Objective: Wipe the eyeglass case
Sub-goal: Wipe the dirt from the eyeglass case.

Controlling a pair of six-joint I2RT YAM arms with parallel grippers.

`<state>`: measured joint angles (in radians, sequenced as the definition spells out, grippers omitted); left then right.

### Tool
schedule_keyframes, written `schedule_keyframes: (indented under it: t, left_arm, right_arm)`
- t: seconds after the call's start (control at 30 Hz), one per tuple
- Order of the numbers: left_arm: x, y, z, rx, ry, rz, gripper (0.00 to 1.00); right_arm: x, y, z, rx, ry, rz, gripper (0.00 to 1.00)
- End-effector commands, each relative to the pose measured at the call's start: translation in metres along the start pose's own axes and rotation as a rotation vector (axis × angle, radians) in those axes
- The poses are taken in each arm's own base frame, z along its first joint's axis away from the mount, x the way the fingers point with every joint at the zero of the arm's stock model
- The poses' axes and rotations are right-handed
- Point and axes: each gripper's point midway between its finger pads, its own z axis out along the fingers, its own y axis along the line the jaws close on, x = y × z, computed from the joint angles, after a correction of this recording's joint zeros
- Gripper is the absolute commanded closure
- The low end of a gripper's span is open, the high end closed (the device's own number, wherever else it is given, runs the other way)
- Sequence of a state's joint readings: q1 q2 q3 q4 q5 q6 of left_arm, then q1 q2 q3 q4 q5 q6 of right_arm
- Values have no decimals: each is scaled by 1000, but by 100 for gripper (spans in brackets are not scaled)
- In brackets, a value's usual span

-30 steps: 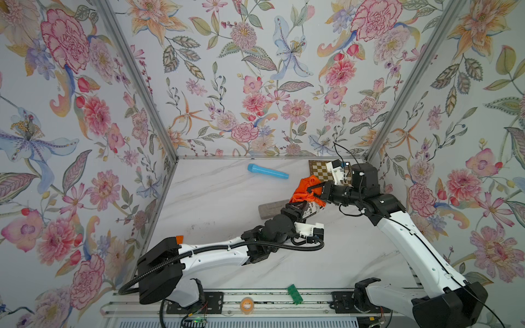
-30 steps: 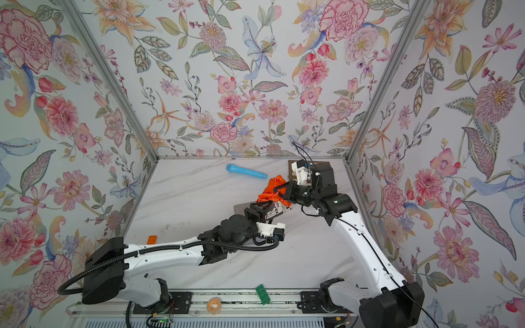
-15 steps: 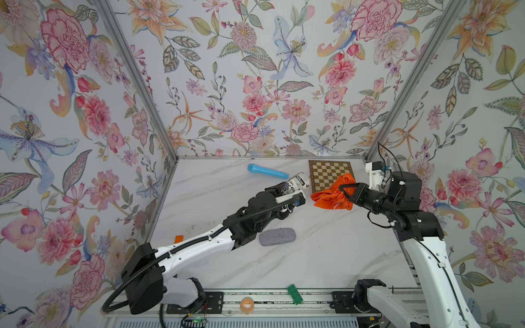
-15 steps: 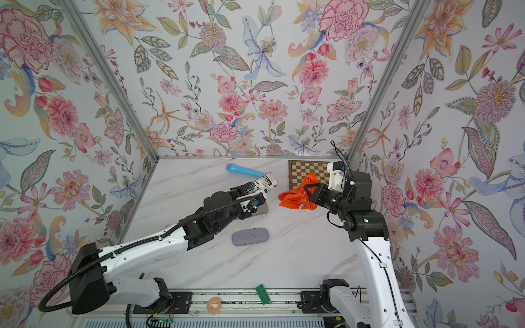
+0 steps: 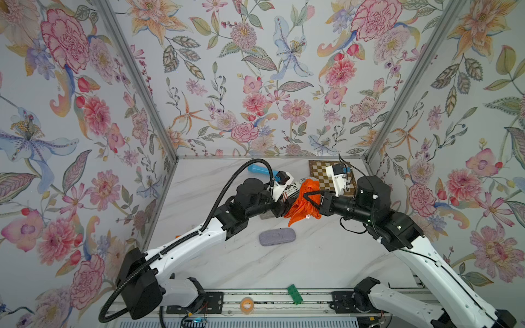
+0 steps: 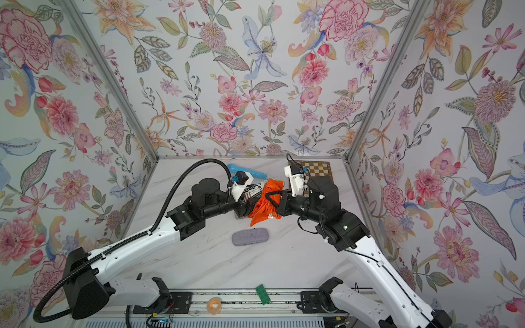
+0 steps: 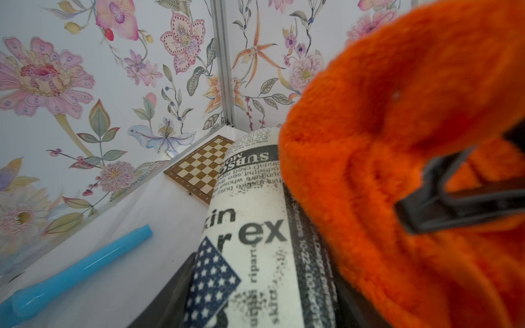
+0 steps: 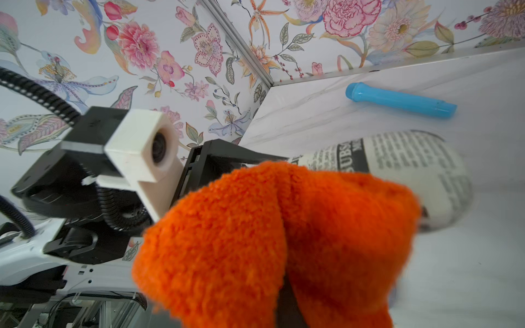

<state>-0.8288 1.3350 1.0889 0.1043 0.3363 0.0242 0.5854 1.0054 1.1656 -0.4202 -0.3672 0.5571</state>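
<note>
Now clasps the newsprint eyeglass case (image 7: 250, 227) in the left gripper (image 5: 284, 204), holds the orange cloth (image 5: 298, 211), clamped in the right gripper (image 5: 306, 198), against it, near the grey case (image 5: 277, 236).

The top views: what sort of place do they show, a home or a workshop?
Most likely a robot test cell, not a home. Floral panels wall in a marble-look table on three sides, and the left arm and right arm are mounted at a metal rail along its front edge.
</note>
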Motion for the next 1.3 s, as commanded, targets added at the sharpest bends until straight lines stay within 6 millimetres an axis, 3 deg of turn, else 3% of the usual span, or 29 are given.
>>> schedule_keyframes:
  t: [0.0, 0.07, 0.17, 0.27, 0.33, 0.4, 0.5, 0.57, 0.63, 0.7, 0.87, 0.9, 1.13, 1.17, 1.27]
  left_arm:
    - [-33, -33, -18, 175, -119, -44, 65]
    - [-29, -34, -18, 184, -96, -49, 65]
    - [-29, -35, -20, 188, -105, -59, 66]
    - [-35, -31, -18, 184, -132, -79, 66]
    - [-40, -31, -16, 199, -147, -108, 66]
    - [-43, -29, -13, 217, -162, -141, 66]
    - [-47, -29, -13, 247, -182, -175, 66]
    - [-50, -28, -15, 260, -191, -192, 66]
    - [-52, -27, -17, 269, -196, -206, 66]
    - [-53, -23, -20, 266, -205, -220, 66]
    - [-53, -18, -19, 260, -205, -248, 66]
    - [-52, -18, -17, 261, -200, -252, 66]
    - [-53, -16, -12, 265, -188, -254, 66]
    - [-53, -16, -11, 267, -186, -257, 66]
    - [-53, -15, -13, 266, -193, -265, 67]
  right_arm:
    - [-32, -38, 1, 160, -112, -59, 100]
    - [-39, -53, -3, 165, -120, -22, 100]
    - [-41, -45, 2, 127, -116, -23, 100]
    - [-24, -23, 22, 54, -69, -20, 100]
    - [-10, 7, 35, -44, -66, -26, 100]
    - [-4, 16, 38, -76, -51, -33, 100]
    - [-10, -15, 28, 46, -59, -59, 100]
    - [-20, -49, 13, 112, -88, -17, 100]
    - [-24, -64, 4, 124, -105, 18, 100]
    - [-22, -61, 3, 114, -98, 22, 100]
    - [0, -3, 30, -83, -59, -10, 100]
    - [0, 2, 32, -86, -52, -29, 100]
    - [-26, 7, 19, -101, -93, -46, 100]
    - [-25, 4, 18, -82, -89, -53, 100]
    - [-29, -31, 8, 32, -98, -35, 100]
